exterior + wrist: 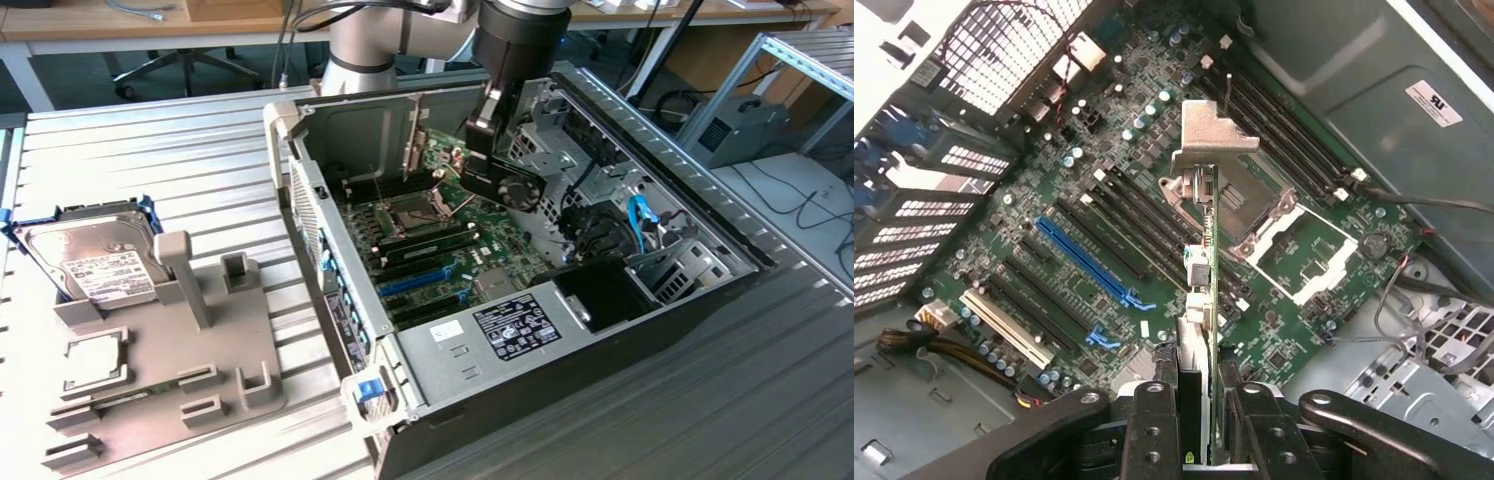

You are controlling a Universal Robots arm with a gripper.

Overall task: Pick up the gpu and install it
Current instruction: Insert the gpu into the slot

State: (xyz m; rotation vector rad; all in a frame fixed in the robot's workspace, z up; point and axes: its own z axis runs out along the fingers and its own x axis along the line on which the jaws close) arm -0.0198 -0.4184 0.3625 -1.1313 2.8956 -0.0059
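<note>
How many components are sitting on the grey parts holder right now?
3: the hard drive at the far end of the grey holder, the square processor chip nearer the camera, and what looks like a memory stick in the low slot beside it. Flat parts in other slots could be hidden. The gripper holds the gpu.

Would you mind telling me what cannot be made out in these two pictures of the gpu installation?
- Wrist view: the gpu shows edge-on, so its faces are hidden, and the jaws cover its near end.
- Exterior view: the card itself hides whether its lower edge touches the motherboard.
- Exterior view: the label print on the hard drive is too small to read.
- Exterior view: the arm is cut off by the top edge.
</note>
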